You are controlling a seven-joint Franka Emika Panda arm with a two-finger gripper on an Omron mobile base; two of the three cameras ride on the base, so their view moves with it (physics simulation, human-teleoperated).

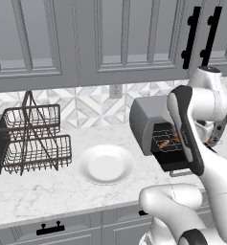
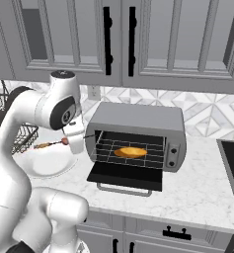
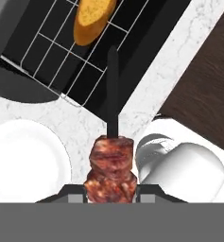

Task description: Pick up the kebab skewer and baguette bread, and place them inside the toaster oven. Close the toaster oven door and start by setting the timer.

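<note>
At the bottom centre of the hand view, the pincer (image 3: 109,191) was clamped on the kebab skewer (image 3: 110,168), its meat chunks wedged between the two dark tips and its thin dark stick running straight up the frame. That long axis pointed toward the toaster oven (image 2: 138,118), whose wire rack (image 3: 61,56) filled the upper left of the hand view. The move ahead looked to turn on this: the skewer's tip was aimed at the cavity mouth, so pushing along its own axis should carry it in.

In the right base view, the skewer showed at middle left, just left of the oven's left wall, above the white plate (image 2: 42,165) on the surface (image 2: 197,188). It sat outside the cavity, so it likely needed to shift toward frame centre before entering.

Farther in, the toaster oven door (image 2: 126,175) lay folded down flat, leaving the front open. The baguette bread (image 2: 131,152) rested on the rack near the middle, lengthwise across the cavity. Free rack remained on either side of it and in front, though the loaf's spread probably left tight margins for the skewer.
</note>
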